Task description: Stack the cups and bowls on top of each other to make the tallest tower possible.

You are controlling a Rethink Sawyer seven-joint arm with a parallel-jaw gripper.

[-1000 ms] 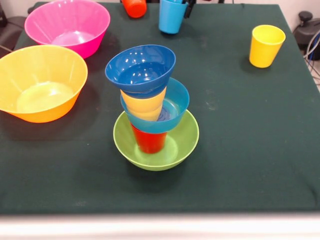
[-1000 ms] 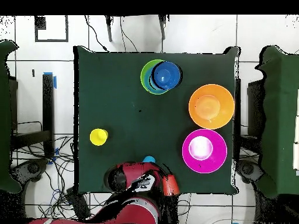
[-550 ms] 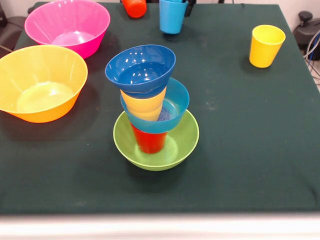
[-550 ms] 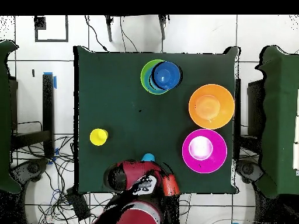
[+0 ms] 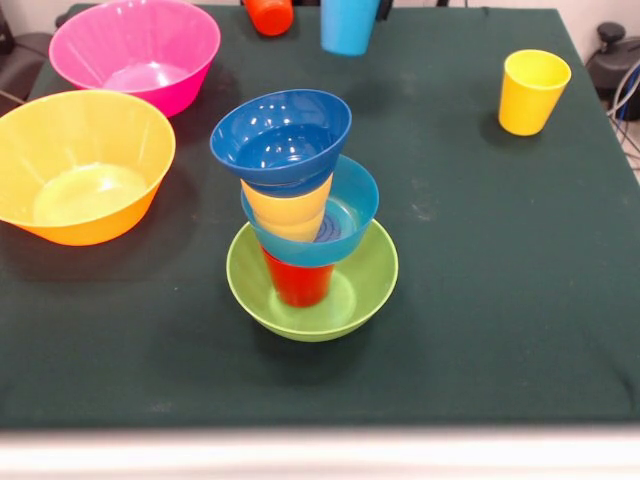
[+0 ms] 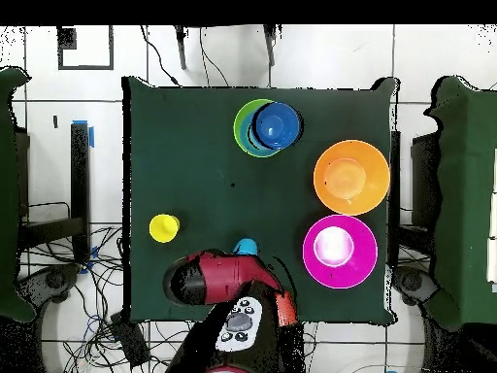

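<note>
While the near strip of the dark green worktop (image 5: 500,330) lies bare in the front view, the tower (image 5: 300,215) stands just behind it, a little left of centre. Its base is the green bowl (image 5: 355,290), with the red cup (image 5: 298,283) standing inside; on that cup rests the light blue bowl (image 5: 355,200), which holds a yellow cup (image 5: 290,212), and the dark blue bowl (image 5: 282,135) caps the column, tipped and leaning to the left. From overhead the same stack (image 6: 264,127) sits near the table edge away from the robot. To the left of the tower in the front view, well apart from it, is the yellow-orange bowl (image 5: 80,165), and just behind that, the pink bowl (image 5: 135,50). On the right side, standing alone and upright, is the second yellow cup (image 5: 532,92). At the far edge an orange cup (image 5: 270,14) shows only in part, and beside it the light blue cup (image 5: 348,25) is cut off by the top of the picture. Overhead, this cup (image 6: 247,247) peeks out from under the red and black arm (image 6: 218,279). The end effector itself is mostly hidden, but it is closed and has hold of the cup.
</note>
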